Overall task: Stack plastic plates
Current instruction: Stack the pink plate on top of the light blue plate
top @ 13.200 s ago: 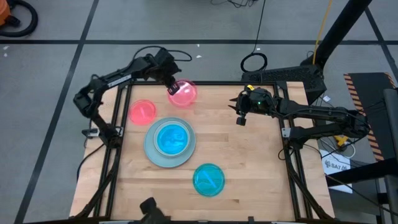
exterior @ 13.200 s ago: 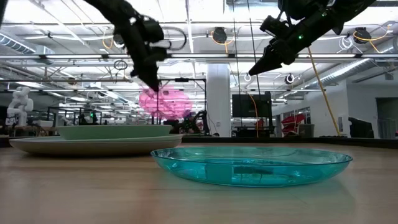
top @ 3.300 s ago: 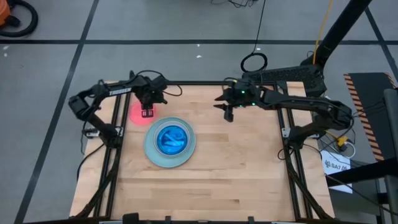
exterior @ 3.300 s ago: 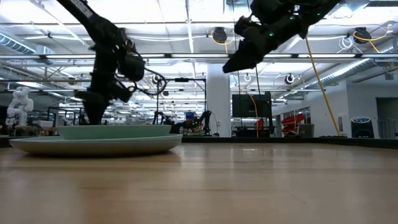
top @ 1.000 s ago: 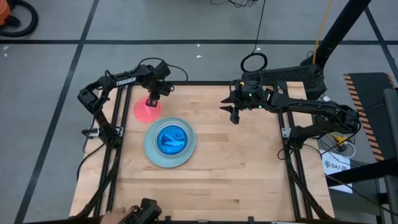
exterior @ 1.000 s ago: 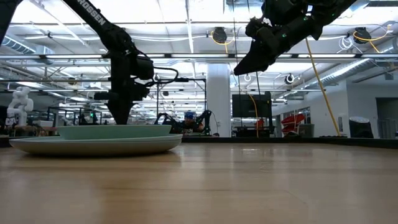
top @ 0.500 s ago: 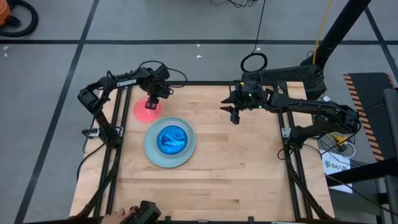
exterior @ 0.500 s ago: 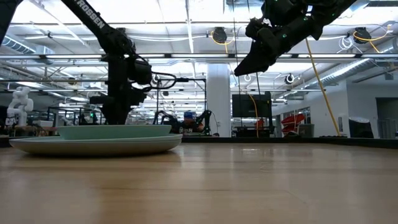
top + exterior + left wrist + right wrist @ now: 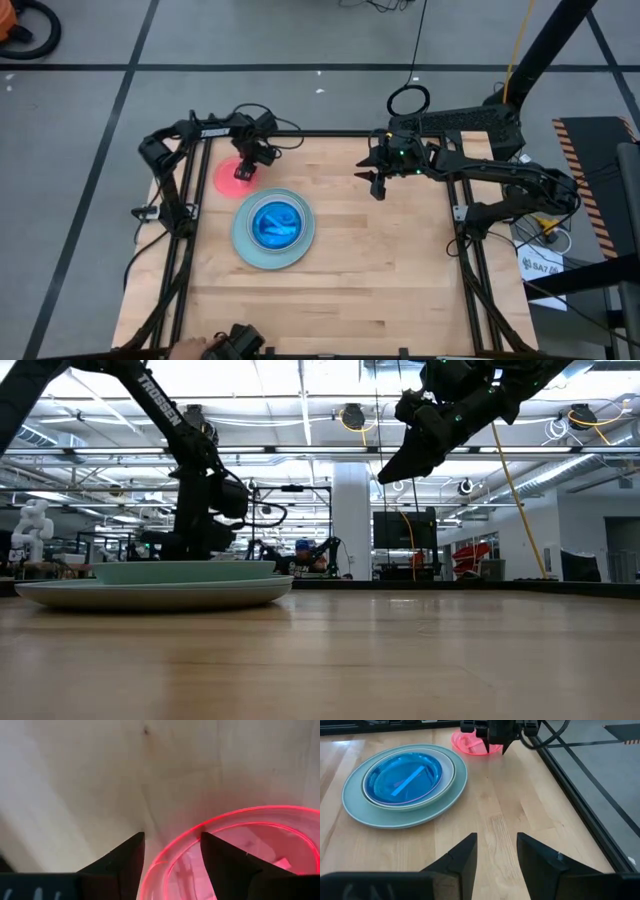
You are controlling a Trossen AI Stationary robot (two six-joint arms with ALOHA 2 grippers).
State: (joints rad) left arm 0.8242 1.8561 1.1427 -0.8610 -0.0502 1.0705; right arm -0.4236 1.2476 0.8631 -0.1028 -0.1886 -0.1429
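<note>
Most of the stacking looks done. A pile sits toward the left side of the desk (image 9: 400,280): a wide grey plate (image 9: 243,246) at the bottom, a pale green plate (image 9: 449,778) on it, and blue-looking plates (image 9: 275,222) nested on top. How many thin ones lie inside that blue bowl cannot be told.

What is left, as far as can be seen, is the pink-red plate (image 9: 232,172) lying flat near the far left corner of the desk, just beside the pile but apart from it. The wrist view shows a double red rim, so it may be two pink plates nested; this is not certain.

The left gripper (image 9: 244,171) is down over that pink plate. Its fingers (image 9: 122,860) are spread, one on each side of the rim, nothing clamped between them. So the grasp is not yet made.

The right gripper (image 9: 375,188) hangs in the air over the far middle of the desk, fingers (image 9: 462,857) parted and empty, waiting.

Remaining, in my judgement: close on the pink rim, lift, and set it on the pile.
</note>
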